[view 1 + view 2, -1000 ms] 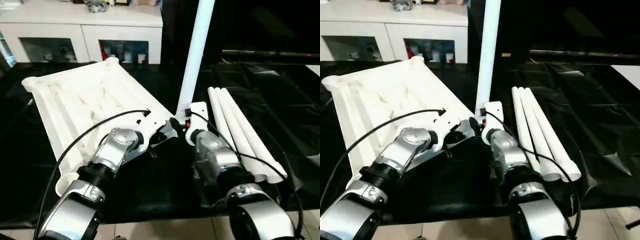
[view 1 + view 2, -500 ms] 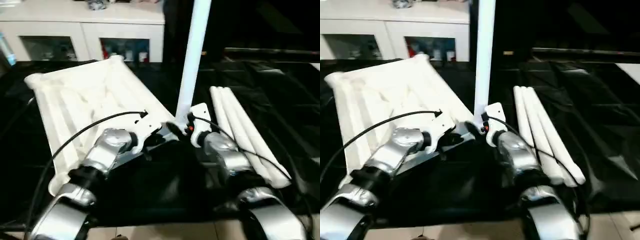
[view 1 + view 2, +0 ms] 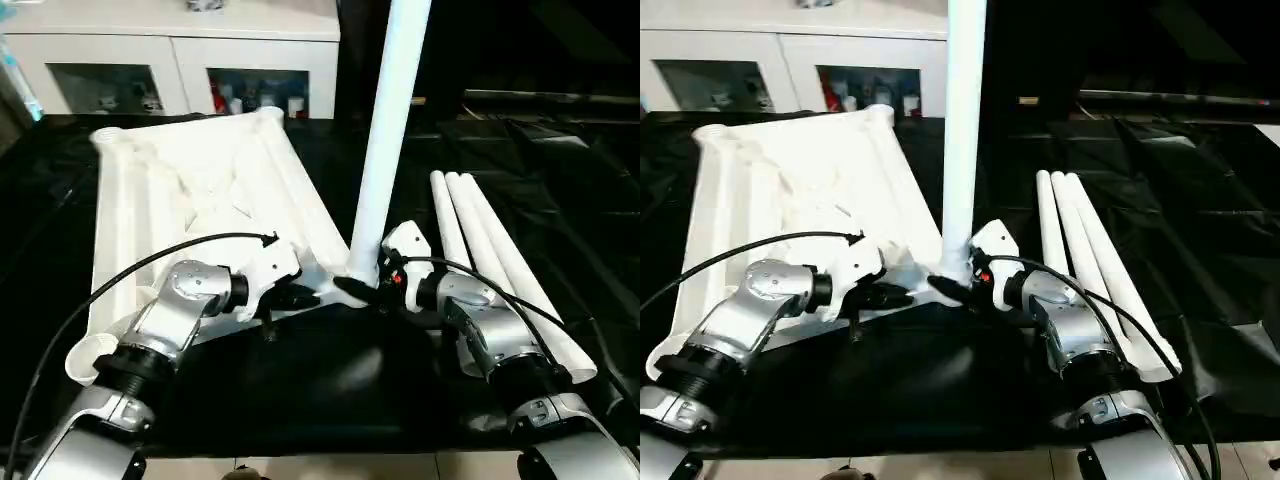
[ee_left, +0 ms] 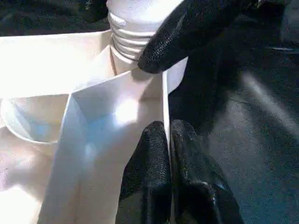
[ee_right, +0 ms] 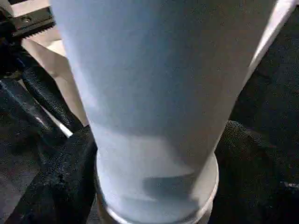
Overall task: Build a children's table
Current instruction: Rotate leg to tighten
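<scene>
Since 1.0 s ago: right end effector (image 3: 362, 290) slid lower on upright white tapered tube leg (image 3: 385, 140), pinching its base. Left wrist view: left end effector (image 4: 169, 154) pressed together on rim of white ribbed plastic tabletop (image 4: 51, 84). Right wrist view: leg between black fingers (image 5: 56, 182).

The left pincer (image 3: 300, 296) grips the near edge of the white tabletop (image 3: 190, 210), beside the right pincer (image 3: 368, 290) holding 1 upright leg (image 3: 388, 130). 3 legs (image 3: 490, 250) lie just beyond the right pincer on the black surface (image 3: 320, 380).
</scene>
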Controlling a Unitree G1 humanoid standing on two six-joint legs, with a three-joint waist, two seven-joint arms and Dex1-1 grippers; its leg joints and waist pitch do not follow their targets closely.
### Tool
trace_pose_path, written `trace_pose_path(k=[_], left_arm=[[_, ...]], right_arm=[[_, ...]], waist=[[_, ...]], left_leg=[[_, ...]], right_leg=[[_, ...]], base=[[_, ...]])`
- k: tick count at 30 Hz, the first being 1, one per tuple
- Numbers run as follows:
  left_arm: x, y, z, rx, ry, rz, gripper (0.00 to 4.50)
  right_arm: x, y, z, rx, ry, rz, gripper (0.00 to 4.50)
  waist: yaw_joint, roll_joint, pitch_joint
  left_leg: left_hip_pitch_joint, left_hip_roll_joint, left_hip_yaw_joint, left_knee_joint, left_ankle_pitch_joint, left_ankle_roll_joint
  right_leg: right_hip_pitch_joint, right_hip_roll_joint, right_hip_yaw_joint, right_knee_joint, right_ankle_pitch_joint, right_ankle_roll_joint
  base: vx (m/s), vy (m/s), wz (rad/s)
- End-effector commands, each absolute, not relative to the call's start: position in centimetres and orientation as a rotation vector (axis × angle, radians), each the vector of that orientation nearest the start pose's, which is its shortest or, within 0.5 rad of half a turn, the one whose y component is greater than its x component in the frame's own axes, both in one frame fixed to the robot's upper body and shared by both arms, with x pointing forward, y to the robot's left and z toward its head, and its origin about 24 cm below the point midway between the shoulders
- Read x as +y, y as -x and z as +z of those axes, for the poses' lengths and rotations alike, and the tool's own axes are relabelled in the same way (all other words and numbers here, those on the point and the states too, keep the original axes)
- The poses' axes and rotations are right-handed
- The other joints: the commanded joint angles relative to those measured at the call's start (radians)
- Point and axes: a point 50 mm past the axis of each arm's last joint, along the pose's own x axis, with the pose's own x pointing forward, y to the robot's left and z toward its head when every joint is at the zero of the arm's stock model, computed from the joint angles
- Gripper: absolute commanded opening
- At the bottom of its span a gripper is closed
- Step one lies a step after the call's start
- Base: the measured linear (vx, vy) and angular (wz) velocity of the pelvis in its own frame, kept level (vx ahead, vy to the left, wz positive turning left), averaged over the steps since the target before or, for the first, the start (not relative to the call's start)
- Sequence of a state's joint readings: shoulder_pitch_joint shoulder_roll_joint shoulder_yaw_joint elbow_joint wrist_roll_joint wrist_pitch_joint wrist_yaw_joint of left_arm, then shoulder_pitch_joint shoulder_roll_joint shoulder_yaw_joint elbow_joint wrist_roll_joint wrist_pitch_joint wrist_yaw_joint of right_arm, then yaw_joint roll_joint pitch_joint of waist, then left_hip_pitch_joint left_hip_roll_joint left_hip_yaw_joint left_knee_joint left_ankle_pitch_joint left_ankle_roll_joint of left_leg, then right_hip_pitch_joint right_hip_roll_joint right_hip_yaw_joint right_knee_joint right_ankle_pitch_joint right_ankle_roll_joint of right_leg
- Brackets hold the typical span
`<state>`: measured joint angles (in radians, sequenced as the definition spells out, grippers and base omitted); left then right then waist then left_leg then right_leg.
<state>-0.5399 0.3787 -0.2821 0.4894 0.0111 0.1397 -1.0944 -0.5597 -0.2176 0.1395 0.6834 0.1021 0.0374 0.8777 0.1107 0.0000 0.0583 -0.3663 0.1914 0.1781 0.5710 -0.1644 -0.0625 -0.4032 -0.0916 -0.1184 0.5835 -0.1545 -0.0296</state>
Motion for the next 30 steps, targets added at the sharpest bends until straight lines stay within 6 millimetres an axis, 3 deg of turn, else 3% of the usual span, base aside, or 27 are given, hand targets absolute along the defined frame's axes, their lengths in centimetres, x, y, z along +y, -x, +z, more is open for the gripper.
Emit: trace_pose_path(k=[1, 10, 15, 19, 23, 24, 26, 30], left_arm=[[13.0, -30.8, 5.2, 0.395, -0.389, -1.276, 0.00], [13.4, -30.6, 5.2, 0.407, -0.388, -1.276, 0.00], [13.5, -30.5, 5.1, 0.412, -0.385, -1.269, 0.00], [13.4, -31.2, 4.7, 0.438, -0.374, -1.180, 0.00], [12.8, -32.6, 4.3, 0.463, -0.358, -1.016, 0.00], [12.2, -33.4, 4.2, 0.470, -0.338, -0.931, 0.00], [10.9, -34.4, 4.1, 0.473, -0.320, -0.834, 0.00], [9.4, -35.0, 4.0, 0.472, -0.326, -0.779, 0.00]], right_arm=[[-12.2, -33.0, 4.8, 0.248, 0.117, 1.006, 3.88], [-12.5, -32.7, 4.6, 0.277, 0.104, 1.035, 2.98], [-12.5, -32.7, 4.2, 0.288, 0.098, 1.008, 2.80], [-12.6, -33.7, 3.4, 0.302, 0.081, 0.800, 2.75], [-12.3, -34.3, 2.6, 0.329, 0.037, 0.611, 2.75], [-11.8, -34.6, 2.3, 0.342, 0.021, 0.523, 2.75], [-10.6, -35.2, 2.1, 0.358, -0.015, 0.380, 2.74], [-9.3, -35.6, 2.3, 0.360, -0.027, 0.296, 2.74]], waist=[[0.002, -0.002, -0.073], [0.004, -0.008, -0.074], [0.004, -0.007, -0.075], [-0.003, -0.008, -0.073], [-0.013, -0.005, -0.068], [-0.012, -0.005, -0.070], [-0.016, -0.003, -0.070], [-0.015, -0.003, -0.070]], left_leg=[[0.013, 0.048, -0.012, -0.063, -0.243, 0.034], [0.009, 0.047, -0.010, -0.059, -0.202, 0.045], [0.010, 0.046, -0.010, -0.059, -0.198, 0.044], [0.010, 0.045, -0.012, -0.061, -0.207, 0.030], [0.019, 0.041, -0.012, -0.062, -0.253, 0.000], [0.018, 0.041, -0.014, -0.062, -0.259, -0.004], [0.021, 0.037, -0.013, -0.061, -0.267, -0.008], [0.025, 0.037, -0.015, -0.061, -0.287, -0.010]], right_leg=[[0.055, -0.074, 0.063, -0.063, -0.291, -0.176], [0.057, -0.073, 0.062, -0.057, -0.265, -0.179], [0.056, -0.073, 0.062, -0.058, -0.269, -0.176], [0.054, -0.073, 0.062, -0.059, -0.287, -0.174], [0.047, -0.073, 0.063, -0.074, -0.372, -0.154], [0.051, -0.074, 0.061, -0.073, -0.383, -0.147], [0.046, -0.073, 0.061, -0.081, -0.407, -0.136], [0.042, -0.073, 0.058, -0.087, -0.419, -0.122]], base=[[0.000, 0.000, 0.00], [0.000, 0.000, 0.00], [0.000, 0.000, 0.00], [0.000, 0.000, 0.00], [0.000, 0.000, 0.00], [0.000, 0.000, 0.00], [0.000, 0.000, 0.00], [0.000, 0.000, 0.00]])
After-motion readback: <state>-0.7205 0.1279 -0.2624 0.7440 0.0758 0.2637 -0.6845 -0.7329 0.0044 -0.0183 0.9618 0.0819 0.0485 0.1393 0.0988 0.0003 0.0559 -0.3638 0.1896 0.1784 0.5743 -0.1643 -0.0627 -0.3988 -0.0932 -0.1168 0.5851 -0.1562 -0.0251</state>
